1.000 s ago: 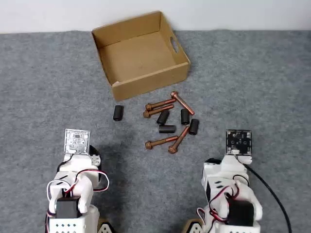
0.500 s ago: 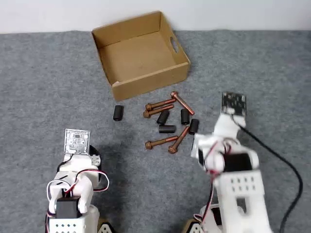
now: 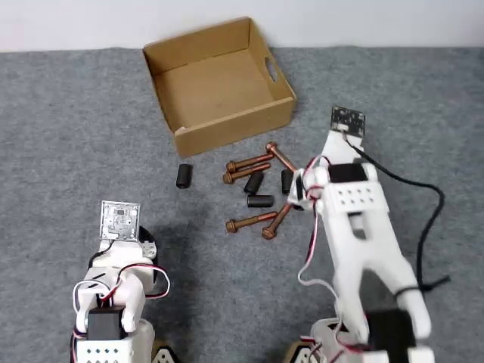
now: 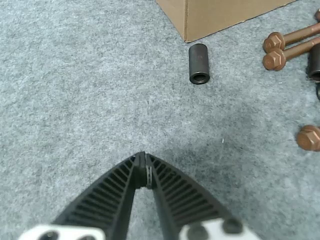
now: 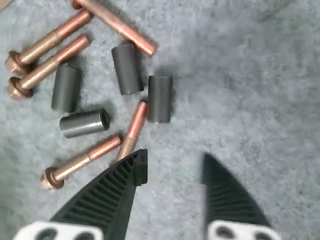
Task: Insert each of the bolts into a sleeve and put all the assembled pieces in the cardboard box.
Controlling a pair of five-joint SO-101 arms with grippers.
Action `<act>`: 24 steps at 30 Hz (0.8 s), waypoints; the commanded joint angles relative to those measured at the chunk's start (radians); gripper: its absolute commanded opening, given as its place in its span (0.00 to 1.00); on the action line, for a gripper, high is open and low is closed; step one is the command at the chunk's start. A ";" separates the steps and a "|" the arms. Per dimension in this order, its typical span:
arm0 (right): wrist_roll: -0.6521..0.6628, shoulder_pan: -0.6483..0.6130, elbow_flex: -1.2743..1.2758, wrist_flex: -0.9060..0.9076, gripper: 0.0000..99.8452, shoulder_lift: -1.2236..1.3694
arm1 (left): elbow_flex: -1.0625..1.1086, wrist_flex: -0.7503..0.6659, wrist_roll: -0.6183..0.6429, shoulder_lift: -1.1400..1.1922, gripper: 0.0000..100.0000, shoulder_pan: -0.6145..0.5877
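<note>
Copper-coloured bolts (image 3: pixel 247 162) lie scattered on the grey felt-covered desk (image 3: pixel 76 136), just in front of the cardboard box (image 3: pixel 227 134). Short black sleeves (image 3: pixel 260 201) are mixed among them, and every bolt and sleeve that can be seen is separate. A lone sleeve (image 3: pixel 184 175) lies apart from the pile, near the box's front corner. In the left wrist view this lone sleeve (image 4: pixel 199 63) rests on its side with one open end towards the camera. The left end effector (image 4: pixel 142 167) hangs low over bare felt, fingers pressed together and holding nothing. The right end effector (image 5: pixel 174 165) is over the near edge of the pile, fingers about half open and gripping nothing. One of its fingertips is just beside a bolt (image 5: pixel 133 125), with a sleeve (image 5: pixel 160 98) just beyond.
</note>
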 commanded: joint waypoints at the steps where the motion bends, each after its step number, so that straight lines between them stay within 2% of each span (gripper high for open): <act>1: -0.025 -0.025 -0.101 -0.010 0.24 0.077 | -0.005 -0.023 -0.008 -0.006 0.01 -0.003; 9: -0.026 -0.039 -0.247 -0.021 0.16 0.282 | -0.005 -0.023 -0.008 -0.006 0.01 -0.003; 24: -0.025 -0.007 -0.416 -0.019 0.16 0.553 | -0.005 -0.023 -0.008 -0.006 0.01 -0.003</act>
